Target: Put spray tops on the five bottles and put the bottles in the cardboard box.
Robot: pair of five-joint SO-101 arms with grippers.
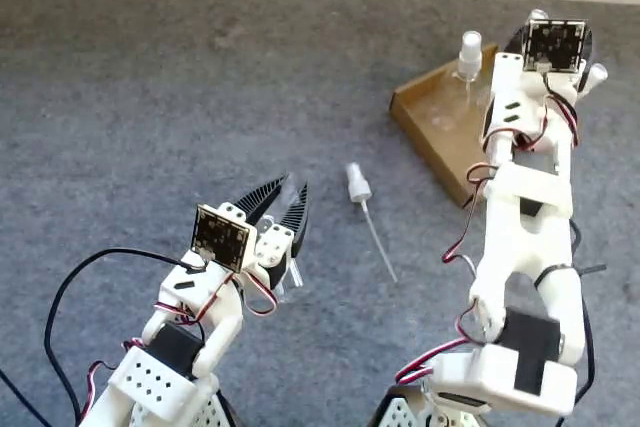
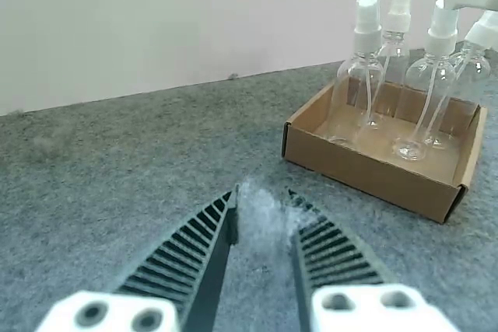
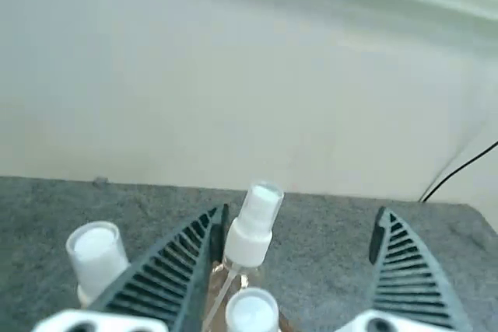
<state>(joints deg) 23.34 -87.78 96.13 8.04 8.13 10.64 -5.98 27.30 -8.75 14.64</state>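
My left gripper (image 1: 292, 188) is raised well over the grey mat, shut on a clear bottle (image 2: 261, 209) that has no top and stands between its fingers. A loose spray top (image 1: 358, 186) with a long thin tube lies on the mat just right of it. The cardboard box (image 1: 428, 137) stands at the far right and holds several clear bottles (image 2: 358, 91) with white spray tops. My right gripper (image 3: 299, 215) hangs open above those bottles, with one white spray top (image 3: 255, 221) close to one of its fingers and untouched.
Grey mat covers the whole table, with free room to the left and in the middle. The right arm (image 1: 525, 197) stretches along the right side up to the box. A black cable (image 1: 80, 272) loops near the left arm's base.
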